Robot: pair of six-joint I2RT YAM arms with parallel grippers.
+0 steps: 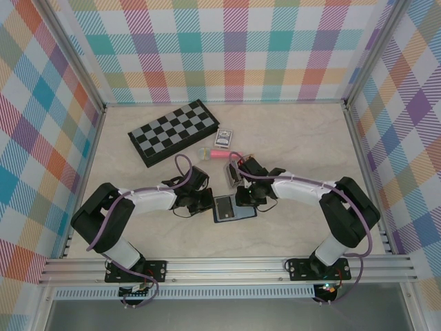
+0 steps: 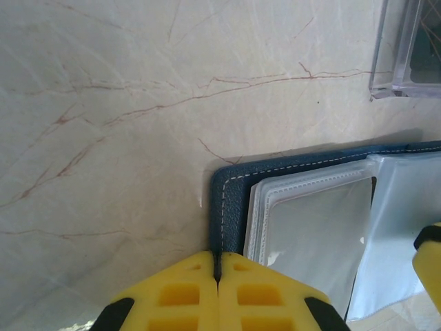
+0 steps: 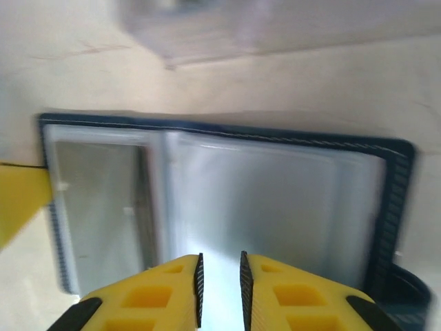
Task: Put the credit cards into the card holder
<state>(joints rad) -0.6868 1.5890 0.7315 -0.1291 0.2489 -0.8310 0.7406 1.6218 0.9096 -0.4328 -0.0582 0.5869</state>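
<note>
The card holder (image 1: 234, 208) lies open on the table between my two grippers, navy cover down and clear sleeves up. My left gripper (image 1: 205, 201) is shut on the left navy edge of the card holder (image 2: 231, 200); the leather rim runs in between the yellow fingertips of the left gripper (image 2: 217, 261). My right gripper (image 3: 220, 258) hovers over the holder's clear sleeves (image 3: 275, 200), jaws a narrow gap apart, and I make out nothing gripped between them. The credit cards are hidden from me.
A clear plastic box (image 1: 231, 176) stands just behind the holder and shows at the top right in the left wrist view as the clear plastic box (image 2: 406, 48). Farther back lie a folded chessboard (image 1: 176, 131), a pack of playing cards (image 1: 224, 138) and a small pink item (image 1: 219, 154).
</note>
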